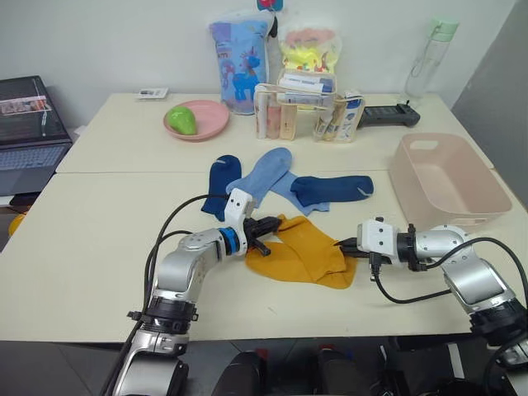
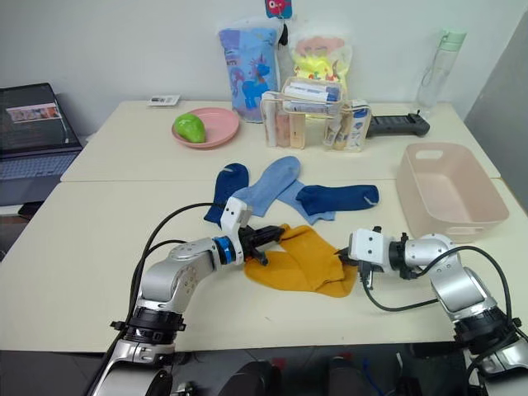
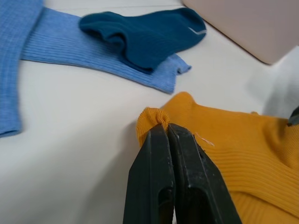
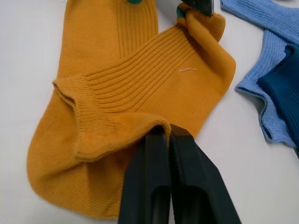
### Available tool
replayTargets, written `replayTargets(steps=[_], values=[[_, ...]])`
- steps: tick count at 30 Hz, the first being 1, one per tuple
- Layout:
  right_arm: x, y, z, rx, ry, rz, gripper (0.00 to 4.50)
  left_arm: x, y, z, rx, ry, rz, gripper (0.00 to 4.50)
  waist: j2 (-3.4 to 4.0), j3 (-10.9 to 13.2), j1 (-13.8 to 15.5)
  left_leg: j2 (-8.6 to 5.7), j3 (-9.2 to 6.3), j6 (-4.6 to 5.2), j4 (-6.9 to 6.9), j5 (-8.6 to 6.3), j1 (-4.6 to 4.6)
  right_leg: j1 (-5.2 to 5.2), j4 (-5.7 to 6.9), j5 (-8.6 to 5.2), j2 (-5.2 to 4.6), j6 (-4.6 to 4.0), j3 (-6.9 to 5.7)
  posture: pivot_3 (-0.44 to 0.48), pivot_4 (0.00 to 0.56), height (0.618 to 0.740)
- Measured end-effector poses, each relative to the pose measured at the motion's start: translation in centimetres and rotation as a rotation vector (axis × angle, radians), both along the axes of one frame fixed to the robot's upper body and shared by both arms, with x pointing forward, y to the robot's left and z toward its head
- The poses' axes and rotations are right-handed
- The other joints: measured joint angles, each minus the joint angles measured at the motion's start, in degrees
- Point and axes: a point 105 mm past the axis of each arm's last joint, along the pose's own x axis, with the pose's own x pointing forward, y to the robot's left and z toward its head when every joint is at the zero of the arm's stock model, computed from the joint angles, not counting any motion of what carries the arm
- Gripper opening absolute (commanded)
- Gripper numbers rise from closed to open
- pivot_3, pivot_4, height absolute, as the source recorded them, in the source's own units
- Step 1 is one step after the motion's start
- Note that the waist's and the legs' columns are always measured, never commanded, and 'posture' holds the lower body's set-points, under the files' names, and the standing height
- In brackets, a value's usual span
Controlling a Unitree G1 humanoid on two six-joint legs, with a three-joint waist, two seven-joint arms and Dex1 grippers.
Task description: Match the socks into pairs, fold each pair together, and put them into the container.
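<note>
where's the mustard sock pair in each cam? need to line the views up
Left eye: mustard socks low centre, between both grippers.
Right eye: same spot.
Left wrist: under the left fingers.
Right wrist: most of the picture.
Shared landmark: navy sock lying on a light blue one.

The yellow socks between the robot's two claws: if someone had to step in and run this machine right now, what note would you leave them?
Left gripper: shut on the mustard yellow socks, pinching a toe end.
Right gripper: shut on the same socks at the opposite edge.
The yellow pair lies overlapped on the table, partly folded.
Two light blue socks and two dark navy socks lie loose and mixed behind it.
The container stands to the right, with no socks seen in it.
Left to do: finish folding the yellow pair, bin it, then pair and bin blue and navy.
</note>
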Motion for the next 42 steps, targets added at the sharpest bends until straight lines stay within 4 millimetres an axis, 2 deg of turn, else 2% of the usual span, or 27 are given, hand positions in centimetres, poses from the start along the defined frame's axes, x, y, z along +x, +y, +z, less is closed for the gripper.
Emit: replayTargets(steps=[3, 6, 10, 12, 14, 15, 20, 25, 29, 31, 35, 36, 40, 42], values=[[0.1, -0.4, 0.2, 0.01, -0.006, -0.017, 2.0, 0.3, 0.3, 0.5, 0.002, -0.033, 0.033, 0.65, 0.0, 0.0, 0.1, 0.0, -0.01, 0.0, -0.01, 0.0, 0.0, 0.0, 0.0, 0.0, 0.0, 0.0, -0.01, 0.0, 0.15, 0.74], [-0.3, -1.7, 0.2, 0.007, 0.007, -0.061, 3.02, 0.9, 1.5, 1.0, -0.01, -0.059, 0.084, 1.59, 0.0, 0.0, 0.2, 0.0, 0.0, 0.0, -0.01, 0.0, 0.0, 0.01, -0.01, 0.0, 0.0, 0.0, -0.01, 0.0, 0.15, 0.74], [-2.4, -3.4, 0.4, 0.117, 0.129, -0.191, 3.05, 1.8, 3.3, 2.0, -0.014, -0.081, 0.105, 2.97, 0.0, 0.0, 0.5, 0.01, -0.03, 0.0, -0.03, 0.0, -0.03, 0.01, -0.03, 0.0, 0.0, 0.0, -0.04, 0.0, 0.15, 0.74], [-3.3, -3.5, 1.1, 0.2, 0.19, -0.26, 3.05, 2.3, 3.9, 2.7, -0.001, -0.103, 0.094, 3.58, 0.0, 0.0, 0.7, 0.01, -0.04, 0.0, -0.01, 0.0, -0.01, 0.04, -0.03, 0.0, -0.01, 0.0, -0.03, 0.0, 0.15, 0.74], [-4.1, -3.1, 1.7, 0.27, 0.245, -0.314, 3.05, 2.8, 3.7, 3.3, 0.004, -0.123, 0.054, 4.27, 0.0, 0.0, 0.8, 0.01, -0.04, 0.01, -0.01, -0.01, 0.0, 0.05, -0.03, 0.0, -0.01, 0.0, -0.04, 0.0, 0.15, 0.74], [-4.3, -2.7, 1.8, 0.306, 0.27, -0.342, 3.05, 2.9, 3.5, 3.4, 0.011, -0.123, 0.027, 4.46, 0.0, 0.0, 0.8, 0.01, -0.05, 0.01, -0.02, -0.01, 0.0, 0.05, -0.03, 0.0, 0.0, 0.0, -0.04, 0.0, 0.15, 0.74], [-4.6, -1.0, 0.9, 0.411, 0.382, -0.479, 3.05, 3.8, 1.6, 2.2, 0.121, -0.105, -0.102, 4.46, 0.0, 0.0, 0.9, -0.02, -0.04, 0.01, -0.02, -0.01, -0.02, 0.03, -0.03, 0.0, -0.02, 0.0, -0.03, 0.0, 0.15, 0.74], [-5.0, -0.1, -0.4, 0.396, 0.433, -0.547, 3.05, 4.6, 0.9, 0.0, 0.237, -0.064, -0.142, 4.46, 0.0, 0.0, 0.8, -0.02, -0.04, 0.02, -0.05, -0.01, -0.05, -0.02, -0.03, 0.0, -0.01, 0.0, -0.02, 0.0, 0.15, 0.74], [-5.1, 0.2, -0.9, 0.395, 0.443, -0.575, 2.34, 4.8, 0.7, -0.5, 0.251, -0.063, -0.151, 3.78, -0.01, 0.0, 0.7, -0.02, -0.04, 0.03, -0.05, -0.01, -0.04, -0.02, -0.02, 0.0, -0.01, 0.0, -0.03, 0.0, 0.15, 0.74], [-5.1, 0.6, -0.9, 0.414, 0.457, -0.579, 1.6, 4.5, 0.2, -0.7, 0.238, -0.054, -0.176, 3.12, -0.01, 0.0, 0.7, -0.02, -0.04, 0.03, -0.05, -0.01, -0.05, -0.03, -0.01, 0.0, -0.01, 0.0, -0.02, 0.0, 0.15, 0.74], [-4.9, 0.2, -1.0, 0.398, 0.447, -0.605, 0.17, 4.3, 0.0, -0.8, 0.231, -0.047, -0.195, 1.81, -0.01, 0.0, 0.5, -0.02, -0.05, 0.03, -0.05, -0.01, -0.04, -0.03, -0.01, 0.0, 0.0, 0.0, -0.03, 0.0, 0.15, 0.74], [-4.9, 0.1, -1.0, 0.397, 0.446, -0.606, 0.0, 4.3, 0.0, -0.8, 0.231, -0.045, -0.198, 1.49, -0.01, 0.0, 0.4, -0.02, -0.05, 0.03, -0.05, -0.01, -0.04, -0.03, -0.01, 0.0, 0.0, 0.0, -0.03, 0.0, 0.15, 0.74], [-5.0, 0.0, -0.9, 0.39, 0.447, -0.604, 0.0, 4.2, 0.0, -0.8, 0.227, -0.043, -0.199, 0.22, -0.01, 0.0, 0.3, -0.02, -0.04, 0.03, -0.05, -0.01, -0.04, -0.03, -0.01, 0.0, 0.0, 0.01, -0.03, 0.0, 0.15, 0.74], [-5.0, 0.1, -0.8, 0.395, 0.447, -0.597, 0.0, 4.0, 0.0, -0.7, 0.216, -0.039, -0.196, 0.05, -0.01, 0.0, 0.2, -0.02, -0.05, 0.03, -0.05, -0.01, -0.04, -0.03, -0.01, 0.0, 0.0, 0.01, -0.03, 0.0, 0.15, 0.74]])
